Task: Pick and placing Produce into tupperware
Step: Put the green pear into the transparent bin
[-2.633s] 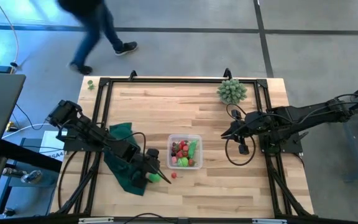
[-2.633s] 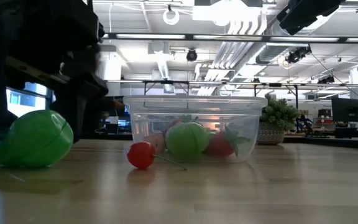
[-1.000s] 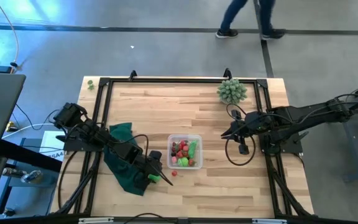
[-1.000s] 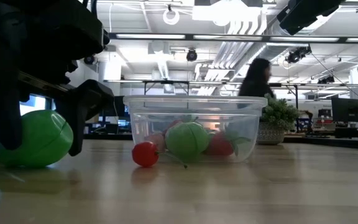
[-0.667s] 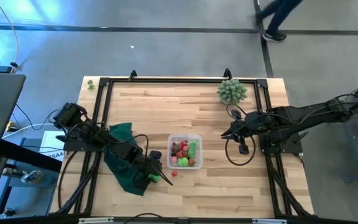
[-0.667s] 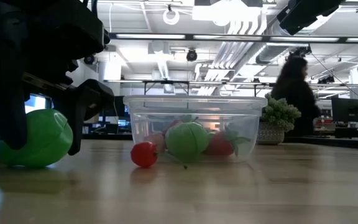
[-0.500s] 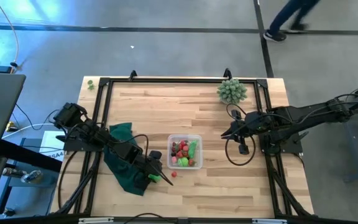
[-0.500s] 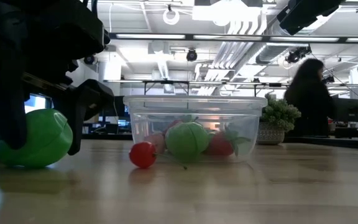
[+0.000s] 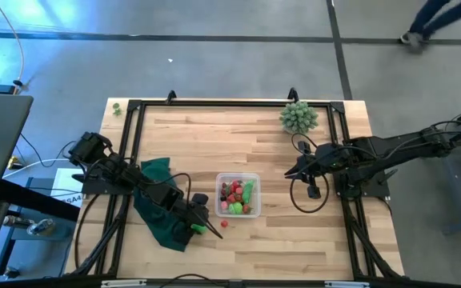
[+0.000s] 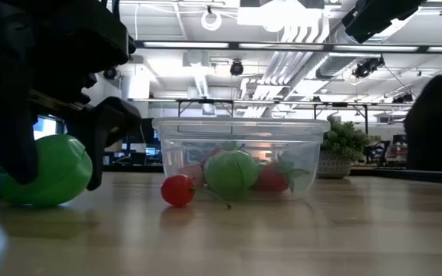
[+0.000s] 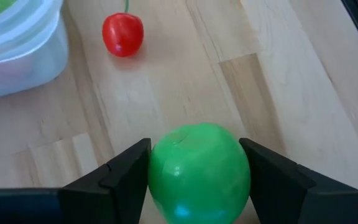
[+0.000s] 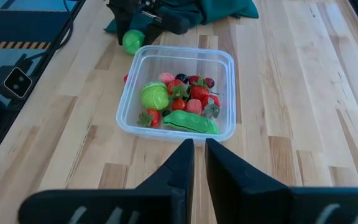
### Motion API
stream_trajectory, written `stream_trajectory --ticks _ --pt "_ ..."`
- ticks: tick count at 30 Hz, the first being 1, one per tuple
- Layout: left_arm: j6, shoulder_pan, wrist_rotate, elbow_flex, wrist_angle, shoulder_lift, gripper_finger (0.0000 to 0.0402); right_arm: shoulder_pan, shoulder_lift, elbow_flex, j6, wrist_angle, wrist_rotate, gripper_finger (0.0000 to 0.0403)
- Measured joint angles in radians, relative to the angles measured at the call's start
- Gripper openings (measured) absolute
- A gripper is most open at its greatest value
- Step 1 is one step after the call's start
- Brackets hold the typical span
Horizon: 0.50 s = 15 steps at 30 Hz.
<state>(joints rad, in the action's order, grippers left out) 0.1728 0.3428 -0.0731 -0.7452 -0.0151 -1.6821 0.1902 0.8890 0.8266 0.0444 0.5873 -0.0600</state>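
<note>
Watching from: the near edge of the surface (image 9: 294, 240), starting with what is closest and working back.
Left hand (image 11: 199, 163): down at the front, its two fingers standing wide on either side of a round green fruit (image 11: 199, 169); whether they press on it or just bracket it I cannot tell from here.
Green fruit: sitting on the wood right beside the dark green cloth (image 9: 157, 210), a little short of the tupperware (image 12: 178, 93).
Slip risk: the ball is smooth and round, so if the fingers close off-centre I would expect it to squirt forward out of them or roll off toward the cloth.
Cherry (image 11: 123, 34): a small red one with a stem, loose on the surface just outside the container wall, between the green fruit and the box; a low swing of the arm could knock it rolling.
Tupperware: mid-surface, already holding a heap of produce, including a green round piece (image 12: 155, 96), red berries and a long green pod (image 12: 190, 122).
Drop risk: it looks light, so a bump on the rim could shove it, and a round fruit dropped onto that pile may bounce out.
Right hand (image 12: 194, 158): waiting beyond the box, fingers pressed nearly together, holding nothing.
Farthest back: a spiky plant (image 9: 298, 117) at the far edge, clear of all this.
</note>
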Motion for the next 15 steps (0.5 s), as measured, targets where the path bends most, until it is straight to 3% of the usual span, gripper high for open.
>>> stream_trajectory --ticks 15 --pt "-0.016 0.000 0.135 0.000 0.009 0.000 0.0226 0.000 0.000 0.000 0.000 0.000 0.000 0.0030"
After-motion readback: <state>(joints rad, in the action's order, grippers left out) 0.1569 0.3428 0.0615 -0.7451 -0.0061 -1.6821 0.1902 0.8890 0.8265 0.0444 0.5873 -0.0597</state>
